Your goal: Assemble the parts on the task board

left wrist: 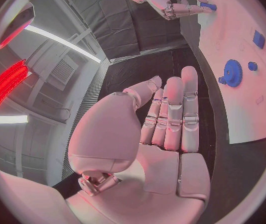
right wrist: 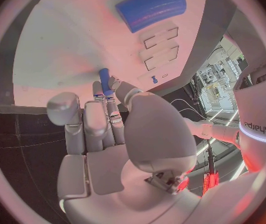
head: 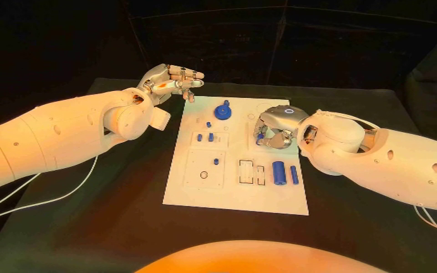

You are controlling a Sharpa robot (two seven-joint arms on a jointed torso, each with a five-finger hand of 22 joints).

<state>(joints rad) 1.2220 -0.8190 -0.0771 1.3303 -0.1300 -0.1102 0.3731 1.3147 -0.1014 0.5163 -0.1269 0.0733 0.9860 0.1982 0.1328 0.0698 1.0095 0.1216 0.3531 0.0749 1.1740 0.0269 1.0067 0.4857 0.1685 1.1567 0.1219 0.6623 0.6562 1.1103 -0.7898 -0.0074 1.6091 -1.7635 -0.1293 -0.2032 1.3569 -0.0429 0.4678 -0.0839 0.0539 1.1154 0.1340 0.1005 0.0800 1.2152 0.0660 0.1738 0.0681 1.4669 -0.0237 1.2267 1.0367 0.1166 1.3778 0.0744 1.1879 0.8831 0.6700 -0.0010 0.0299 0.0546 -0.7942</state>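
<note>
White task board sits mid-table on the black table, and you can read everything off it. Your right hand is over the board's right side, fingers curled down onto the plate; in the right wrist view they're pinching a small blue peg at the tips, w/ the peg's end against the board surface. Your left hand hangs off the board's far-left corner, above the table, not touching the board; left wrist view shows its fingers straight and side by side, thumb alongside, nothing in them. Blue gear lies on the board's far end, between the two hands. Big blue cylinder lies flat on the board's right side, nearer you than the right hand, w/ a thinner blue pin just beside it. Couple of small blue pegs stand on the board's left half, near the middle.
</note>
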